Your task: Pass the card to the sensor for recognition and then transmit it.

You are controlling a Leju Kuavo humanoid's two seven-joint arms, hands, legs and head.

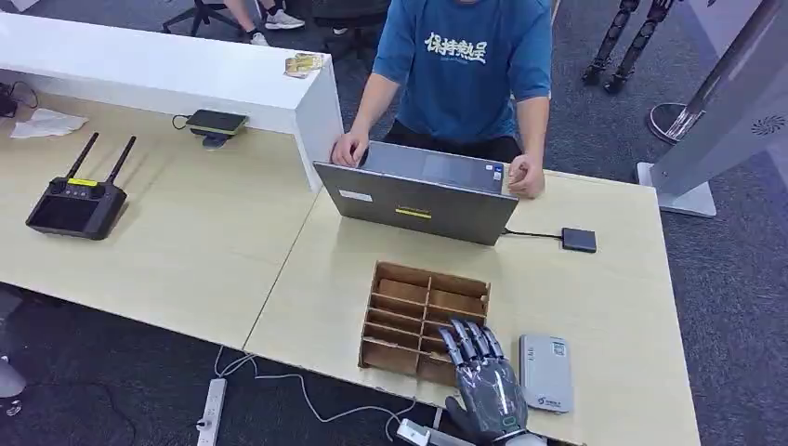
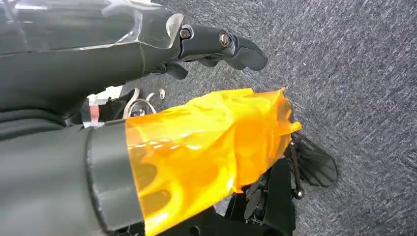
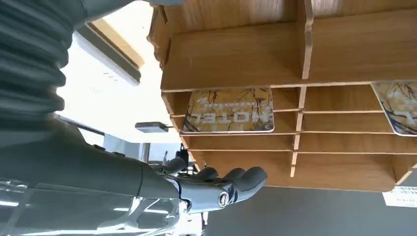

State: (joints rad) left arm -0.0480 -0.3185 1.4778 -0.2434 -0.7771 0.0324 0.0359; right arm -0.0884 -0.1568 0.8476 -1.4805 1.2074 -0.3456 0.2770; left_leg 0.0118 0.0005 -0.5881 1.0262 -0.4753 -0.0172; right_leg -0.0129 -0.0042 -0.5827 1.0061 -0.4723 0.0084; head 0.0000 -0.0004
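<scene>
My right hand (image 1: pixel 488 386) hovered over the wooden rack (image 1: pixel 409 311), fingers (image 3: pixel 236 179) spread, holding nothing; the sensor (image 1: pixel 545 372) lay just beside the rack.

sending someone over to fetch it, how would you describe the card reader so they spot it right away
Start at the light wooden desk where a person sits behind a grey laptop. On the near edge, a brown wooden slotted rack stands in front of the laptop, with the right robot hand beside it. The card reader lies flat just right of that robot hand: a pale grey rounded slab, unlike the small dark box cabled to the laptop.
</scene>
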